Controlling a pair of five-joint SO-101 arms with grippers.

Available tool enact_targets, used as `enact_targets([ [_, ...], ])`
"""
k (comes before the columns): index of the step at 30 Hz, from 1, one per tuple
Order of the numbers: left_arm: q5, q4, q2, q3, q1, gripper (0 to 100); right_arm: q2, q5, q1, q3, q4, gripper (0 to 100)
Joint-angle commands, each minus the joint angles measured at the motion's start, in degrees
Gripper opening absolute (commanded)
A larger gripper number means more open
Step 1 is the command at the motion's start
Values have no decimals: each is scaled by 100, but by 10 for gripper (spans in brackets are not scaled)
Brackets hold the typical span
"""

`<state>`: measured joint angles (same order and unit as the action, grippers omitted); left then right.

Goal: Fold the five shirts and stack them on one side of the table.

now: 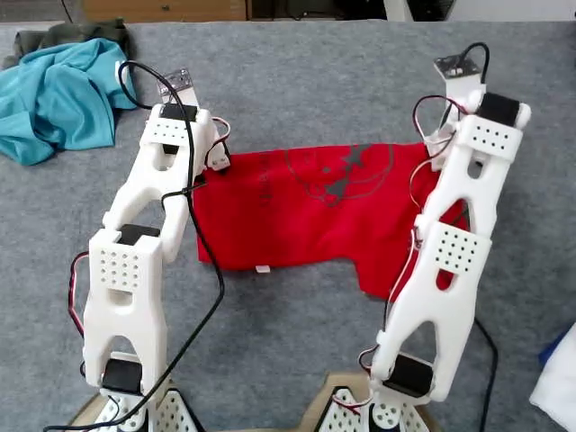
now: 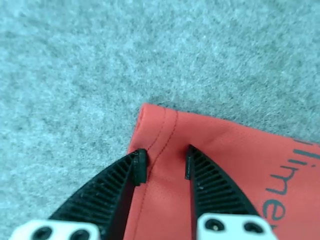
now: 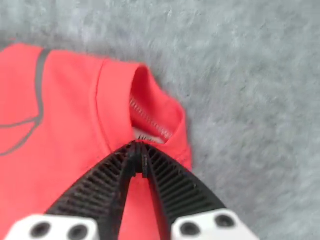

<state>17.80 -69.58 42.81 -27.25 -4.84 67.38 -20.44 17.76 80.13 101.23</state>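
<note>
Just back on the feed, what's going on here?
Both arms are at the far edge of the red printed shirt lying on the grey felt table. The left hand is open over one hemmed corner; the right hand is shut on its collar. A crumpled teal shirt lies at a far corner.

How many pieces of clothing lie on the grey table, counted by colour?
Red flat shirt: 1
Teal crumpled shirt: 1
Olive-green crumpled garment: 1
White cloth, cut off at the picture's edge: 1
Blue cloth, barely showing beside it: 1
Total: 5
</note>
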Motion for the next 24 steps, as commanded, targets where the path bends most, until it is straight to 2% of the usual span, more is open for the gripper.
enact_targets([
  [1, -35, -26, 4, -167, 18, 143, -971, 53, 66, -637, 114, 9],
  [7, -35, -35, 4, -167, 18, 143, -1437, 26, 207, -1270, 53, 8],
  [14, -35, -35, 4, -167, 18, 143, -1033, 18, 233, -1262, -9, 8],
  [24, -35, -35, 4, -167, 18, 143, -497, 18, 655, -1200, -334, 6],
])
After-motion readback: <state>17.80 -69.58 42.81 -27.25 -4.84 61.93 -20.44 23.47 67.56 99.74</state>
